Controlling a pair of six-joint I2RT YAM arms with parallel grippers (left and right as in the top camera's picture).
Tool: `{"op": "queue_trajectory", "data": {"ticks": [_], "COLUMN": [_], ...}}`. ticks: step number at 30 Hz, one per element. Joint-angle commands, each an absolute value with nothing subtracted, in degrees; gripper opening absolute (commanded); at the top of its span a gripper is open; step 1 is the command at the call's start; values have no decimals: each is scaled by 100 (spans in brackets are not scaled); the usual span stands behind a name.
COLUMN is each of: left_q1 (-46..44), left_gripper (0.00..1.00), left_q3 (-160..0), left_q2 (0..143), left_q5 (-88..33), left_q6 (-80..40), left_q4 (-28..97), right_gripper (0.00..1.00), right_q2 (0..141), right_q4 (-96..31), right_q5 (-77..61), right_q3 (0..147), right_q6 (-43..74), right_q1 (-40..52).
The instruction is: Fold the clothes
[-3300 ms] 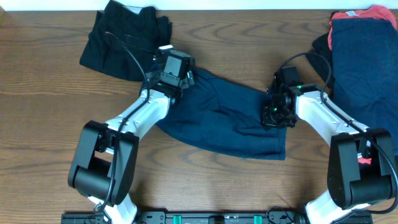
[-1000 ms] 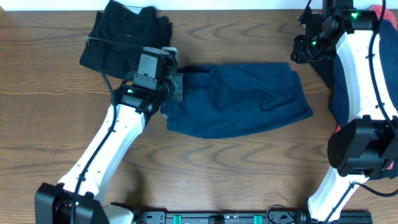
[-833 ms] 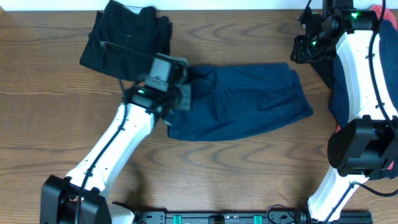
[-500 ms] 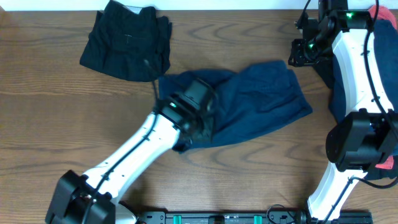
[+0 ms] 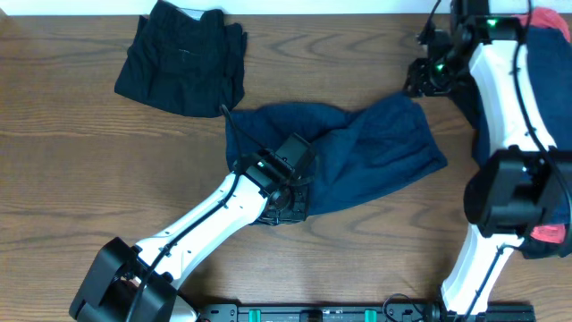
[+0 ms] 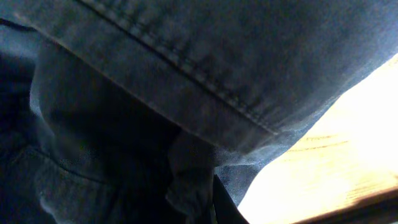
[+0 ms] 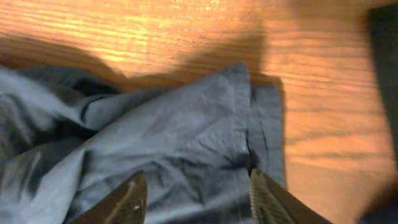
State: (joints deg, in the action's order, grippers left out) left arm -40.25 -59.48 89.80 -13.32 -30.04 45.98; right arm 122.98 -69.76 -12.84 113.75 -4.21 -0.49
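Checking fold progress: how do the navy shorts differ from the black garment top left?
The navy shorts lie spread and rumpled mid-table; the black garment sits in a compact pile. The left gripper is shut on the navy shorts; nothing touches the black garment. Both rest on the wooden table.

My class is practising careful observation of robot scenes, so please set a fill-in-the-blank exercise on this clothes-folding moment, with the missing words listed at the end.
1. The left gripper is shut on the ____ shorts.
2. The right gripper hangs over a corner of the shorts with its jaws ____.
3. The garment at the far left corner of the table is ____ in colour.
4. The coral-red item shows at the table's far ____ corner.

Missing words: navy; open; black; right
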Motion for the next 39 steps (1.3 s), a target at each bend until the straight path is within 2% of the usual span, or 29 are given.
{"op": "queue_trajectory", "data": {"ticks": [1, 16, 24, 29, 32, 36, 39], "left_q1": [-4016, -4021, -4021, -4021, -4021, -4021, -3966], "left_gripper": [6, 6, 6, 6, 6, 6, 6], "left_q3": [-5929, -5929, -5929, -5929, -5929, -5929, -5931], "left_q2": [9026, 9026, 9028, 9035, 9035, 9035, 9035], "left_q5": [-1194, -1105, -1087, -1028, -956, -744, -458], "left_q6": [-3072, -3074, -3072, -3074, -3074, -3074, -3072], "left_q4": [4587, 4187, 4219, 4189, 4189, 4180, 4117], "right_gripper": [56, 65, 65, 60, 50, 22, 7], "right_q2": [12733, 13456, 13867, 13858, 13858, 13795, 13609], "right_q4": [-6799, -5699, -5631, -5527, -5492, -5509, -5564], "right_q5": [-1400, -1402, -1621, -1702, -1702, -1761, -1831], "right_q3": [11448, 11448, 11448, 11450, 11450, 11478, 11542], "right_q6": [-438, -652, -696, -692, -668, -620, -604], "right_q1": [69, -60, -75, -80, -84, -113, -163]}}
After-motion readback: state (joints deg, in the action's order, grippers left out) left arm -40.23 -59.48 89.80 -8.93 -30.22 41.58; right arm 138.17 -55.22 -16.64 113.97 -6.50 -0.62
